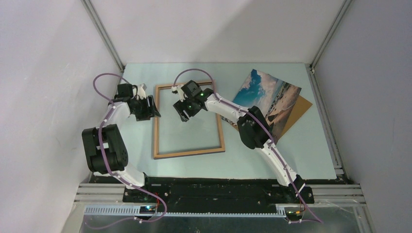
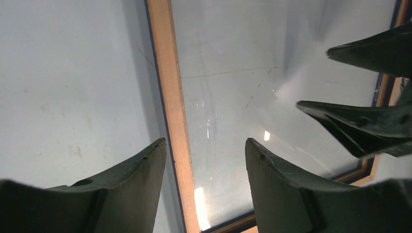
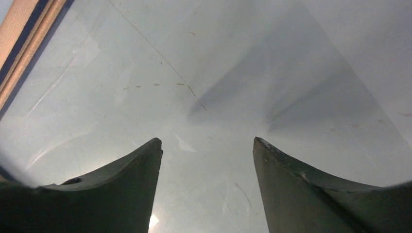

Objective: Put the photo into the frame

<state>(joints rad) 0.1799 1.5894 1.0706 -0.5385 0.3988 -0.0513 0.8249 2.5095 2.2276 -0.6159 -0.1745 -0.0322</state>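
The frame (image 1: 189,153) lies flat on the table left of centre, wood-brown face up, with nothing but a glossy scratched surface inside it. The photo (image 1: 265,94), beach side up, lies at the back right, apart from the frame. My left gripper (image 1: 150,109) is open and empty, straddling the frame's left rail (image 2: 172,97) with one finger on either side, above it (image 2: 206,145). My right gripper (image 1: 183,113) is open and empty over the frame's upper inside area (image 3: 207,143). A frame rail (image 3: 19,34) shows at the top left of the right wrist view. The right fingers (image 2: 369,126) show in the left wrist view.
A solid brown backing board (image 1: 297,112) lies under the photo, sticking out at its right. The right arm (image 1: 252,127) crosses over the photo's near corner. Enclosure walls stand to the left, right and back.
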